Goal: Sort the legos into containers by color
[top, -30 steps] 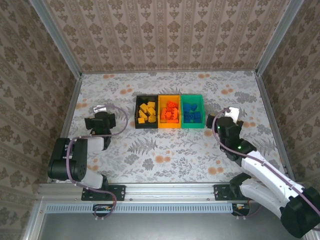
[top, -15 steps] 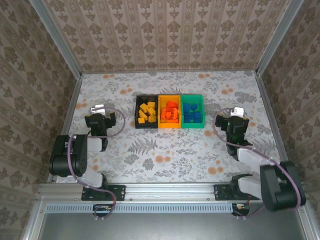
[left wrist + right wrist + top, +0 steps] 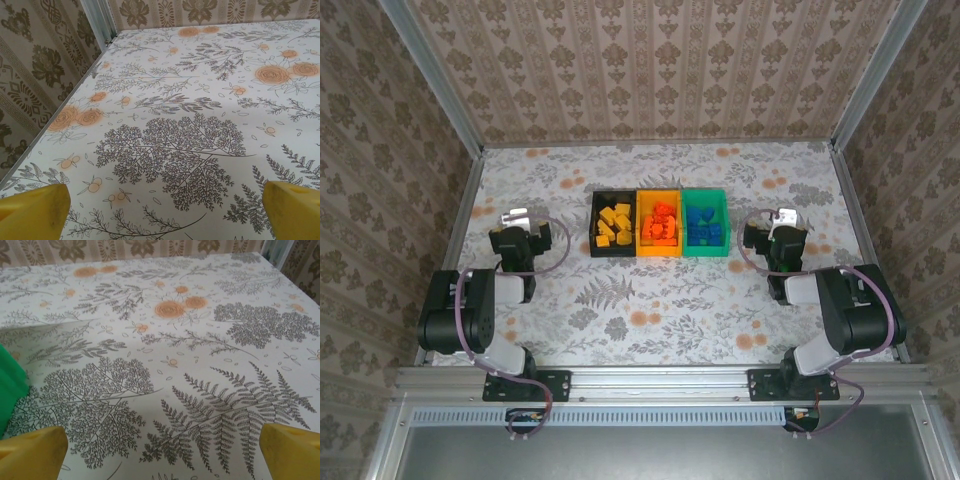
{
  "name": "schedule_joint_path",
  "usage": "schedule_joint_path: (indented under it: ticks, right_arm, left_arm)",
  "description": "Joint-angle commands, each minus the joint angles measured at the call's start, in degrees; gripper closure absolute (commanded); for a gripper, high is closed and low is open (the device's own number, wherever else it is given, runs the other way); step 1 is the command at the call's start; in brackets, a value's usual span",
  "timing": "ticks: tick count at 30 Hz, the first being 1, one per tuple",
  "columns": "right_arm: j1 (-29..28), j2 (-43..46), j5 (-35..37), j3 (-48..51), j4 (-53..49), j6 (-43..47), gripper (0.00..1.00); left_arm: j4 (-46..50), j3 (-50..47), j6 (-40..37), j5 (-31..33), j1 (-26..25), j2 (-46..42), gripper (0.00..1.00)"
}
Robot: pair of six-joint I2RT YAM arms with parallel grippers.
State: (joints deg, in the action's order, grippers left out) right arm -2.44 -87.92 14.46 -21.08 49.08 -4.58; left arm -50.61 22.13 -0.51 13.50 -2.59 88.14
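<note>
Three joined containers sit mid-table: a black bin [image 3: 594, 225] with yellow legos [image 3: 613, 225], an orange bin [image 3: 659, 252] with red-orange legos [image 3: 660, 224], and a green bin [image 3: 706, 251] with blue legos [image 3: 703, 226]. My left gripper [image 3: 521, 237] rests left of the black bin, well apart from it. Its yellow fingertips [image 3: 35, 210] stand wide, so the left gripper [image 3: 165, 220] is open over bare cloth. My right gripper [image 3: 777, 238] sits right of the green bin. The right gripper [image 3: 162, 455] is open and empty, with the green bin's wall [image 3: 10, 385] at the left edge.
The table wears a floral cloth [image 3: 650, 300]. Patterned walls close it in, with metal corner posts at the back left [image 3: 100, 20] and back right [image 3: 277, 250]. Both arms are folded over their bases at the near edge.
The right arm has folded back from its stretched pose, and its gripper now faces the far wall beside the green bin. The left gripper barely moved. Both stayed open.
</note>
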Motion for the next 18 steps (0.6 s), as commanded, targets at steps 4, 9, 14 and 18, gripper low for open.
schedule_joint_path:
  ticks: [4,9,14,18]
  right_arm:
    - [0.24,0.30,-1.19,-0.91,2.49,0.62,0.00]
    - [0.24,0.29,-1.23,-0.95,2.38,0.62,0.00]
    - [0.24,0.29,-1.19,-0.98,2.40,0.60,0.00]
    - [0.24,0.29,-1.19,-0.98,2.42,0.67,0.00]
  left_arm:
    - [-1.64,-0.42,-0.20,0.39,-0.37,0.00,0.00]
    - [-1.33,-0.06,-0.91,-0.57,-0.59,0.28,0.00]
    - [-1.41,-0.07,-0.89,-0.58,-0.63,0.25,0.00]
    - [-1.50,-0.12,-0.90,-0.64,-0.64,0.23,0.00]
